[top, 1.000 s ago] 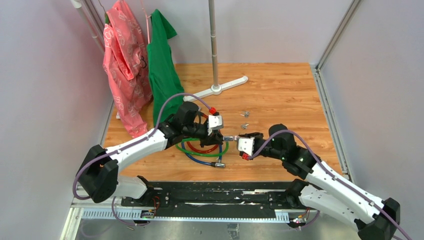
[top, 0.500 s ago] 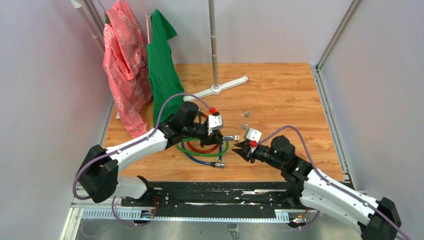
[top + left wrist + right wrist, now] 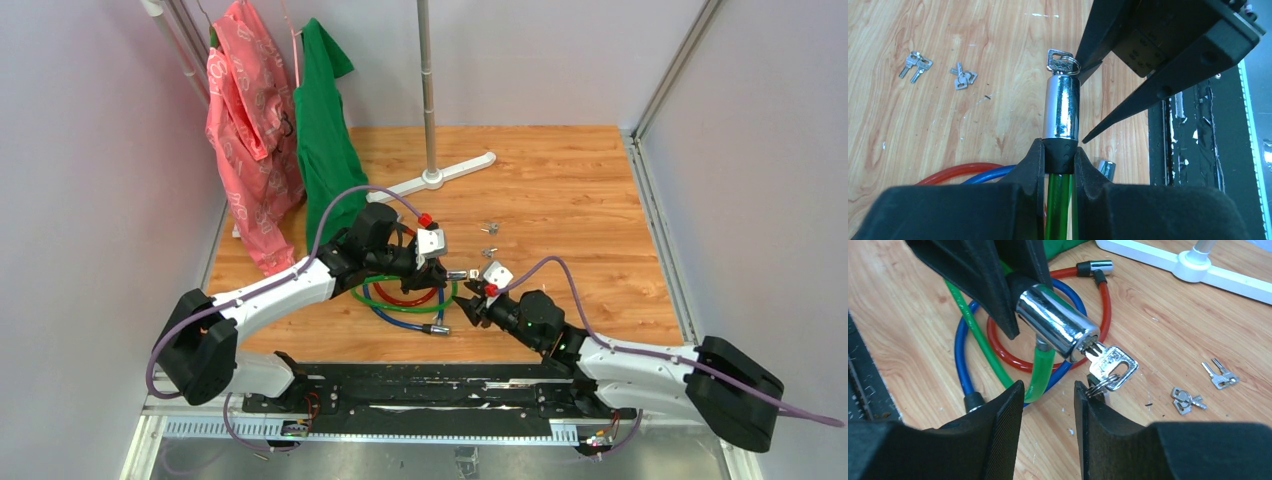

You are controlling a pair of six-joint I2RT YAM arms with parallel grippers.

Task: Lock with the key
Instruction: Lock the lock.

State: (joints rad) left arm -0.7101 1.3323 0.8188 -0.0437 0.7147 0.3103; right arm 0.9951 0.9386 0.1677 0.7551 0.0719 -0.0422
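My left gripper [image 3: 1060, 150] is shut on the black collar of the green cable lock, just behind its chrome cylinder [image 3: 1061, 107], and holds it above the floor [image 3: 437, 268]. The small silvery key [image 3: 1110, 365] sticks in the cylinder's end [image 3: 1062, 63] with a ring hanging from it. My right gripper [image 3: 1048, 387] is open and holds nothing. It sits just below and in front of the key, and the ring touches the tip of one of its fingers [image 3: 1093, 405]. In the top view it is at the near side of the lock [image 3: 476, 308].
Red [image 3: 1103, 305], blue [image 3: 960, 360] and green [image 3: 1040, 375] cable loops lie under the lock. Two spare key bunches [image 3: 489, 229] [image 3: 490, 251] lie beyond. A white stand base [image 3: 435, 178] with a pole, and pink [image 3: 245, 130] and green [image 3: 325, 130] garments stand at the back left.
My right arm has dropped low and its gripper has drawn back a little from the key toward the near side. The left arm and the lock have not moved.
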